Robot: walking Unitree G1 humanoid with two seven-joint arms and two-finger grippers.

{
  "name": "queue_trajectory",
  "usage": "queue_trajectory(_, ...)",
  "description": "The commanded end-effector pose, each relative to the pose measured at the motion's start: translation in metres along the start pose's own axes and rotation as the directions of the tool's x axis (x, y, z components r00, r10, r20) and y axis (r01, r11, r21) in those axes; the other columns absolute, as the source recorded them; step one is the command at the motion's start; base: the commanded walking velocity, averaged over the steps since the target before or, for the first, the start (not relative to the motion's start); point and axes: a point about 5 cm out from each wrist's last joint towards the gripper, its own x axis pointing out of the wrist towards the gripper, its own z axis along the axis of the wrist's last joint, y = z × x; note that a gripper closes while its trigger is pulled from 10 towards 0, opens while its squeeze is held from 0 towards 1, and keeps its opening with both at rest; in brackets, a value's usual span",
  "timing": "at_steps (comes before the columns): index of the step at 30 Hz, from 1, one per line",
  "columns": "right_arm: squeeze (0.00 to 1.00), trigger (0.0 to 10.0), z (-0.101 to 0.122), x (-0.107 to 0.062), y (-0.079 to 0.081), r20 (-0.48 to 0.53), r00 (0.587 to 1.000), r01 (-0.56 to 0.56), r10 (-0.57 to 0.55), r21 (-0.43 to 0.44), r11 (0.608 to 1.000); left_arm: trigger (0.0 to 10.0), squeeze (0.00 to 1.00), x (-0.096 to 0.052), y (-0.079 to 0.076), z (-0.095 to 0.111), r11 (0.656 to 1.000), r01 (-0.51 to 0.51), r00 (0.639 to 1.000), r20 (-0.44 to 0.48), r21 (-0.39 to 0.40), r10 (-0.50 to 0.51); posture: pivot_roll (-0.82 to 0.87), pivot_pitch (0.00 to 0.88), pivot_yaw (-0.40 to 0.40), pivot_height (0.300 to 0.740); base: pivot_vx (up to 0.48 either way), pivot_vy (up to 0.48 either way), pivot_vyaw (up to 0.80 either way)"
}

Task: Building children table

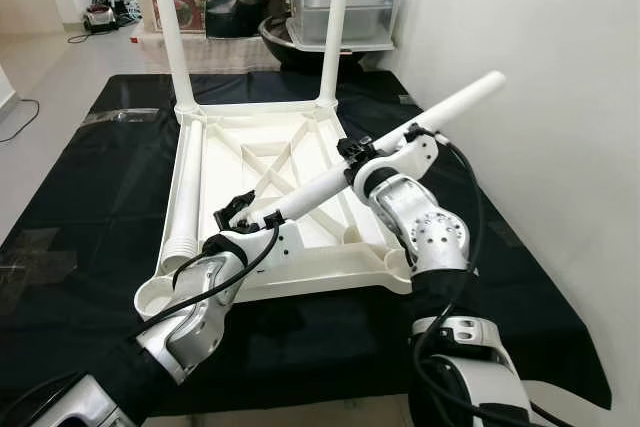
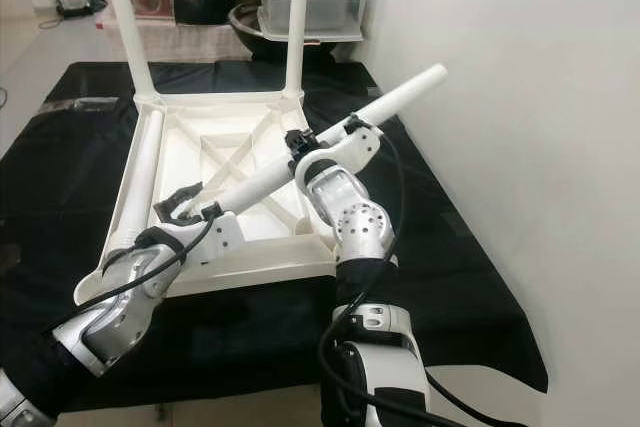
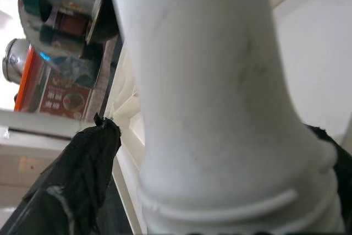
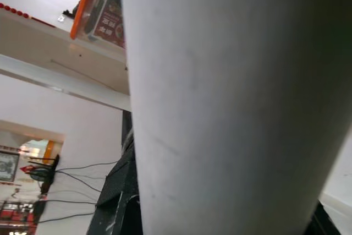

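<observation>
The right claw is closed on, and the left claw open around, one white table leg, which we find held clear of the upturned table top. We place the left claw at the leg's lower, threaded end, its black fingers open around the tube just above the ribbed collar, over the near part of the table's underside. We place the right claw gripping the same leg near its middle. We note that the leg's long axis runs diagonally, low at the robot's near left and rising toward the far right, with its rounded free end pointing up and out toward the white wall. We record the table top lying upside down on a black cloth spread over a work table, ribbed underside facing up. We see two legs already standing upright in the far corners, the far-left leg and the far-right leg. We see another loose leg lying flat along the left edge of the underside, its long axis running near to far. We also note storage boxes and household clutter beyond the cloth.
</observation>
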Motion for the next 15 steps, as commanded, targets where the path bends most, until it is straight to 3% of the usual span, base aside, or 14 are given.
queue_trajectory(1,0.00,0.0,-0.047,0.003,0.026,-0.115,0.992,-0.051,0.057,0.055,0.997,10.0,1.00,-0.002,0.014,-0.001,0.998,-0.062,0.998,0.015,-0.018,0.062,0.09,0.000,-0.082,0.740,0.000,0.000,0.00)
queue_trajectory(2,0.00,0.0,-0.047,0.003,0.026,-0.115,0.992,-0.051,0.057,0.055,0.997,10.0,1.00,-0.002,0.014,-0.001,0.998,-0.062,0.998,0.015,-0.018,0.062,0.09,0.000,-0.082,0.740,0.000,0.000,0.00)
queue_trajectory(4,0.00,0.0,-0.028,0.006,0.022,-0.015,0.998,-0.055,0.054,-0.032,0.998,10.0,1.00,-0.007,0.029,0.000,0.988,-0.151,0.988,0.032,-0.025,0.151,0.10,0.000,-0.089,0.740,0.000,0.000,0.00)
queue_trajectory(7,0.00,0.0,-0.028,0.006,0.022,-0.015,0.998,-0.055,0.054,-0.032,0.998,10.0,1.00,-0.007,0.029,0.000,0.988,-0.151,0.988,0.032,-0.025,0.151,0.10,0.000,-0.089,0.740,0.000,0.000,0.00)
queue_trajectory(10,0.00,0.0,0.005,0.008,0.010,0.148,0.989,0.029,-0.017,-0.077,0.997,10.0,1.00,-0.016,0.047,0.010,0.965,-0.263,0.963,0.054,-0.019,0.264,0.11,0.000,-0.092,0.740,0.000,0.000,0.00)
queue_trajectory(15,0.00,0.0,0.022,0.008,0.004,0.245,0.965,0.105,-0.089,-0.051,0.993,10.0,1.00,-0.019,0.039,0.021,0.971,-0.236,0.968,0.077,-0.028,0.238,0.11,0.000,-0.089,0.740,0.000,0.000,0.00)
